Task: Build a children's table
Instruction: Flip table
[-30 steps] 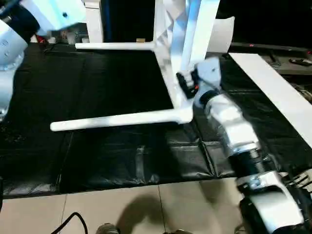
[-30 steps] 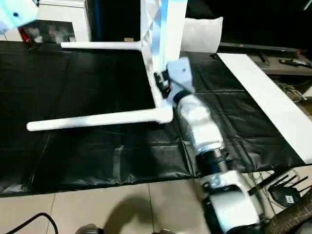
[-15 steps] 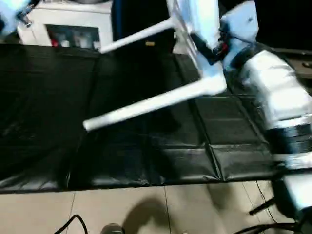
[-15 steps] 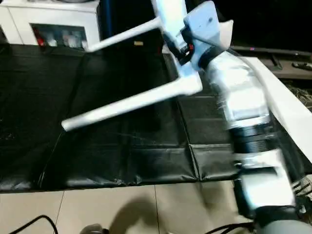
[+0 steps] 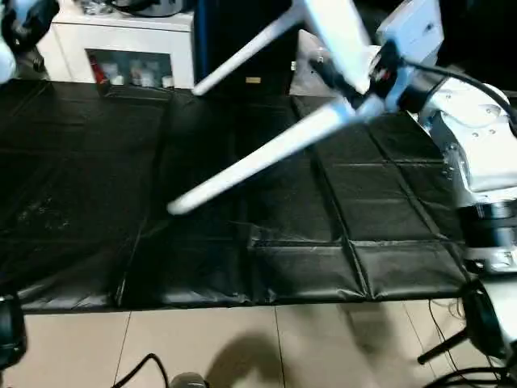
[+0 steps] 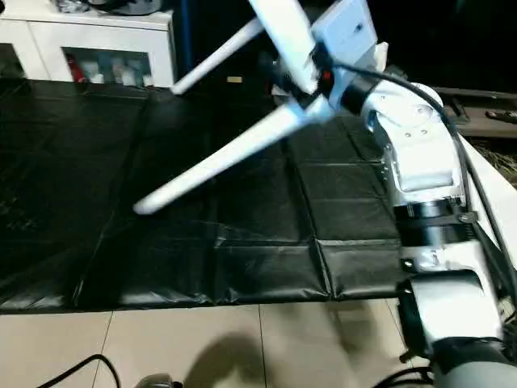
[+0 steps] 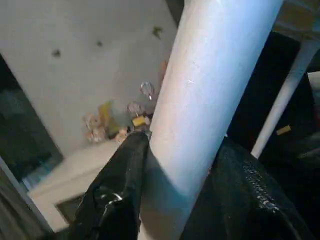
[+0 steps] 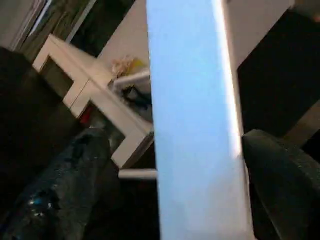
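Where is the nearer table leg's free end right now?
In the left eye view, the nearer leg slants down from the right gripper at upper right; its free end sits left of centre over the black mat, in front of the white cabinet.

Black mat (image 5: 97,202), beige tile floor (image 5: 242,347), white cabinet (image 5: 121,40).

No legible text, label, brand, number or sign on anything in view.
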